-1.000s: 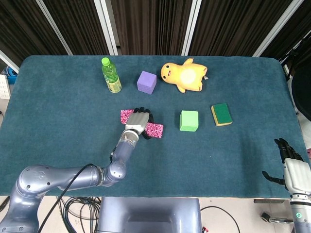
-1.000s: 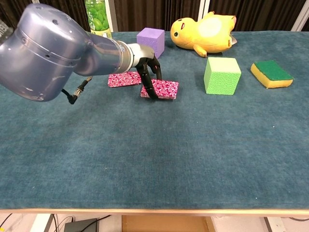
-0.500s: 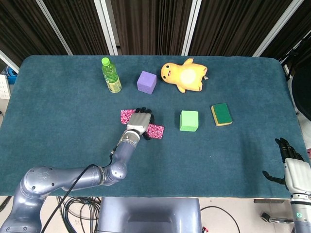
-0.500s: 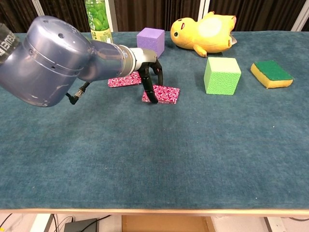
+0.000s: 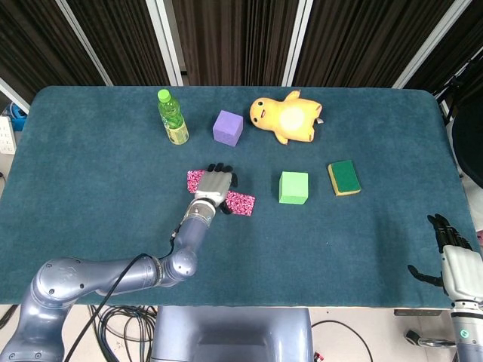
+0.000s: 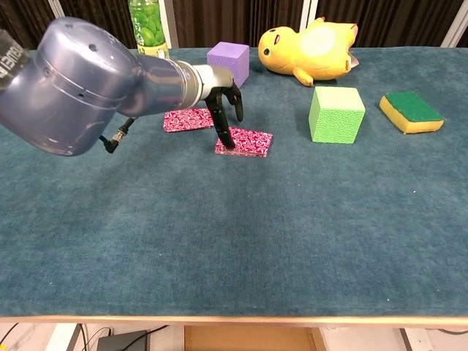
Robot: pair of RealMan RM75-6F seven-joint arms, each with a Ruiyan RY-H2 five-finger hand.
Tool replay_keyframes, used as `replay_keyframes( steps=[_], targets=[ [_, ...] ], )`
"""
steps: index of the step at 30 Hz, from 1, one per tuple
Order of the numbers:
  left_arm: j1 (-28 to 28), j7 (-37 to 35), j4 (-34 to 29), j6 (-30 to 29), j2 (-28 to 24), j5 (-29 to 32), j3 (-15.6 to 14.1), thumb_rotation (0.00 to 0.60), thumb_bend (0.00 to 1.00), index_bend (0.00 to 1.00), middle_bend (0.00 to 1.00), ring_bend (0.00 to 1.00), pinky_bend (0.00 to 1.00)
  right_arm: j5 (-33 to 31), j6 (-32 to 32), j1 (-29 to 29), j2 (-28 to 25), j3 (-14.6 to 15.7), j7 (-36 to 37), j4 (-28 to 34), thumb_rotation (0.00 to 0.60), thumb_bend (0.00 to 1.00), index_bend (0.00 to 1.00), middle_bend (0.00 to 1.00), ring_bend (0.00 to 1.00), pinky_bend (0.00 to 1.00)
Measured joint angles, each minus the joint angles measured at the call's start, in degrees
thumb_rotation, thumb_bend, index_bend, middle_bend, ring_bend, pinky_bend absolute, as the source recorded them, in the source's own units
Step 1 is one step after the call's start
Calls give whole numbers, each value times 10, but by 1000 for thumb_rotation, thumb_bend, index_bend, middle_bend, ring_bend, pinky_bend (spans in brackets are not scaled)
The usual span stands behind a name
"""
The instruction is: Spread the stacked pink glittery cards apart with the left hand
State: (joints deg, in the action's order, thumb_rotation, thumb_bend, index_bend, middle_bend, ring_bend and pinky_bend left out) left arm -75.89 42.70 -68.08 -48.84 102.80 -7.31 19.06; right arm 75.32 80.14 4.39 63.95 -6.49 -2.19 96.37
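Two pink glittery cards (image 6: 245,141) are now seen lying apart; the left hand (image 6: 223,99), fingers loosely spread and gripping nothing, has shifted slightly, one fingertip remaining on the nearer card. Spreading is judged essentially complete.

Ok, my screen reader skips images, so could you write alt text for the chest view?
The left hand reaches down with a fingertip on one of two pink cards lying apart on a teal table. Behind sit a purple cube, green cube, sponge, yellow plush and bottle.

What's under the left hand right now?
A fingertip of the left hand presses the near pink card; the far pink card lies behind it. From the head view, the hand covers the gap between them, so any overlap is hidden.
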Motion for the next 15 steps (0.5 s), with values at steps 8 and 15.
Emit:
replay_keyframes(
  steps=[8, 15],
  targets=[
    [4, -3, -17, 14, -10, 9, 6, 600, 149, 422, 174, 0, 0, -1, 1, 0, 0, 0, -3, 2, 600, 152, 77, 50, 126, 226],
    [-2, -5, -8, 7, 2, 4, 8, 600, 149, 446, 176, 0, 0, -3, 0, 0, -1, 0, 0, 1, 600, 153, 77, 49, 126, 226]
  ],
)
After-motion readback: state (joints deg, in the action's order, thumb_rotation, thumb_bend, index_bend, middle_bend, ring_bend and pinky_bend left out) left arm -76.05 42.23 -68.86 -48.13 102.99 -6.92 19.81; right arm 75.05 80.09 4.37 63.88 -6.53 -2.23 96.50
